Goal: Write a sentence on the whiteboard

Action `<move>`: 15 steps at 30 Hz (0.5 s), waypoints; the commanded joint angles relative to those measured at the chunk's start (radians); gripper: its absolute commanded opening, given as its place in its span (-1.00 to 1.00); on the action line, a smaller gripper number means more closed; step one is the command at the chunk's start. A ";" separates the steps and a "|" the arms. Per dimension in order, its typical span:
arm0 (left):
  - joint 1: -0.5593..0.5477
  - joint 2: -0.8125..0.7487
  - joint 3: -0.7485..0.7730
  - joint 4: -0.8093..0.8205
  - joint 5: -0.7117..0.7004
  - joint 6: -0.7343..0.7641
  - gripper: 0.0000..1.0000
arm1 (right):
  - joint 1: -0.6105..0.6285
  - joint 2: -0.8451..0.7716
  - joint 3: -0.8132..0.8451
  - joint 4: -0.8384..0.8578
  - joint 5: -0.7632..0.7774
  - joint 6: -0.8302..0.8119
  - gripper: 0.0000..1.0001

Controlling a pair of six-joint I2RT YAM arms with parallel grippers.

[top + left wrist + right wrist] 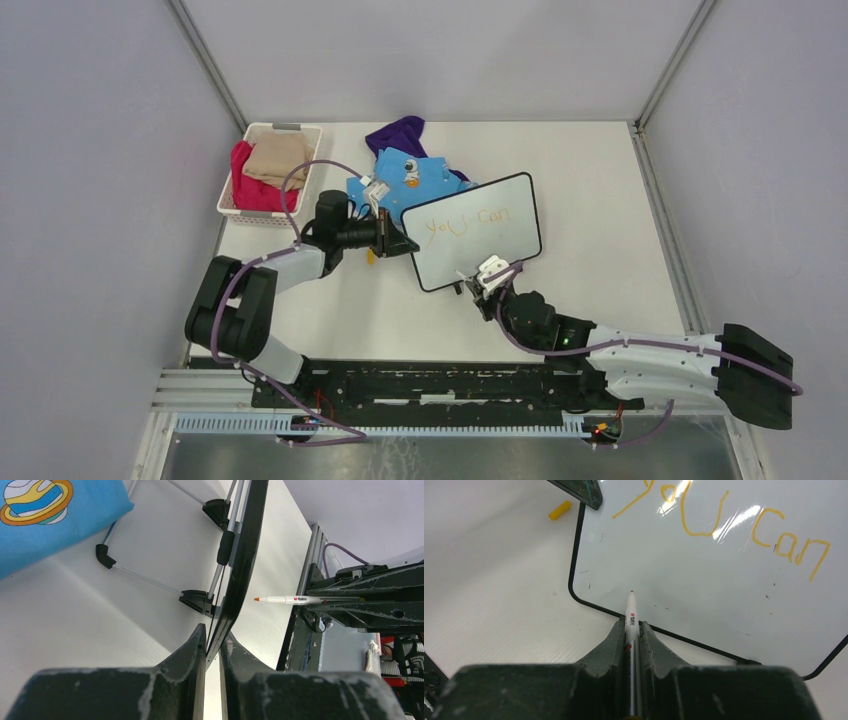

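The whiteboard (490,235) stands tilted at mid table, with orange-yellow "you can" (468,222) written along its top. My left gripper (398,240) is shut on the board's left edge; the left wrist view shows the black frame (239,575) edge-on between the jaws. My right gripper (478,281) is shut on a white marker (631,616), its tip just off the board's lower left area (704,580). The marker also shows in the left wrist view (287,600). The words show in the right wrist view (724,522).
A yellow marker cap (559,510) lies on the table left of the board. A blue shirt (405,175) and a purple cloth (397,133) lie behind the board. A white basket (229,199) of clothes stands at the back left.
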 commanded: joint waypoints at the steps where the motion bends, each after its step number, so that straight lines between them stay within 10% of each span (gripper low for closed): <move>1: -0.004 0.032 0.014 -0.096 -0.057 0.039 -0.96 | 0.014 0.054 0.049 0.117 0.041 0.021 -1.00; 15: -0.003 0.027 0.019 -0.110 -0.068 0.047 -0.96 | 0.021 0.172 0.133 0.156 0.149 0.040 -1.00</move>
